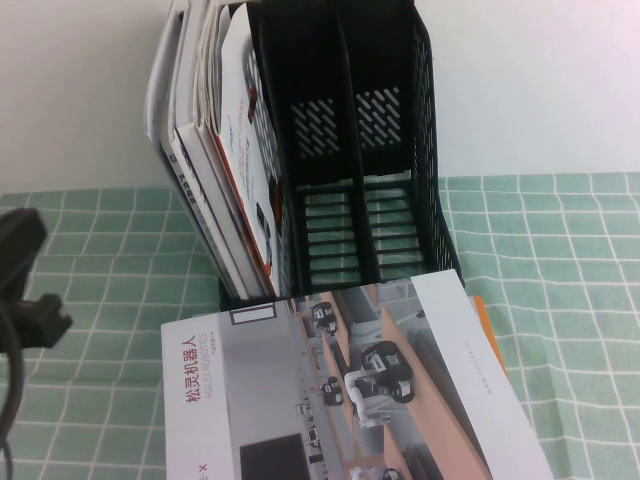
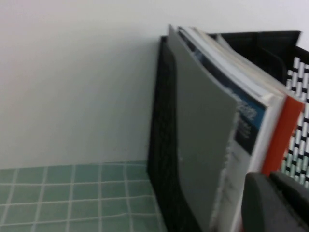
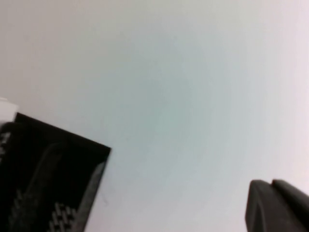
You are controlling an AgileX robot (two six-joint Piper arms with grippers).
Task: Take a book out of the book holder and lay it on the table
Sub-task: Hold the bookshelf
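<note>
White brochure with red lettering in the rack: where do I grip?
Pinch the thin white brochure at its top edge, from above: it stands upright, rightmost in the black plastic file rack's left slot, next to an empty slot. Left gripper sits left of the rack; right gripper, shut, faces the wall.

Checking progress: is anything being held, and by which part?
Nothing is being held. The left gripper faces the books in the book holder; the right gripper, shut, faces the wall, nothing seen in it.
</note>
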